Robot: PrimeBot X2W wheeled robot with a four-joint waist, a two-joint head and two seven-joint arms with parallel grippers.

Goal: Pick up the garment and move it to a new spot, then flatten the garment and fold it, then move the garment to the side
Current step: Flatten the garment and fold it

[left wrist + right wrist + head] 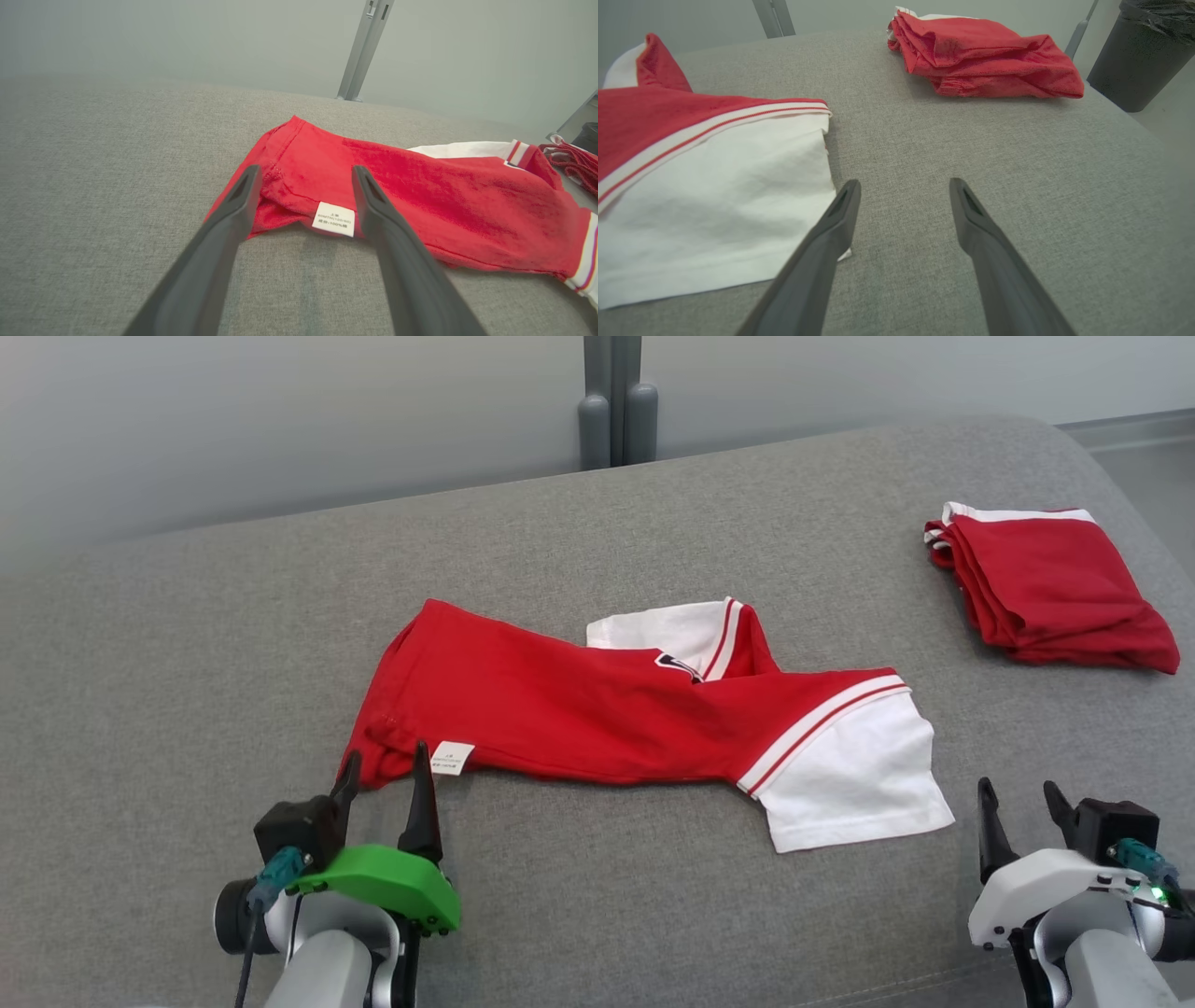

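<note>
Currently the garment [597,709], a red shirt with white sleeves and red-and-white striped trim, lies partly folded along its length in the middle of the grey fabric-covered tabletop [187,644]. It runs from lower left to right across the head view. We note a white care label [452,758] at its near left hem, and one white sleeve [850,775] spread flat at the right end. The other sleeve sticks out at the far edge.

Left gripper [386,753]: jaws wide, empty. In the left wrist view the two fingers straddle the hem corner and the label. We cannot tell whether the tips touch the cloth or hang just above it.

Right gripper [1017,786]: jaws wide, empty. It sits over bare tabletop just beside the white sleeve's near right corner. In the right wrist view its left finger overlaps the sleeve edge; contact unclear.

A second red garment [1046,583], folded into a compact stack, rests at the far right of the tabletop, well apart from the first. A dark bin [1134,60] stands beyond the tabletop's right edge. A grey post [616,401] rises behind the far edge.
</note>
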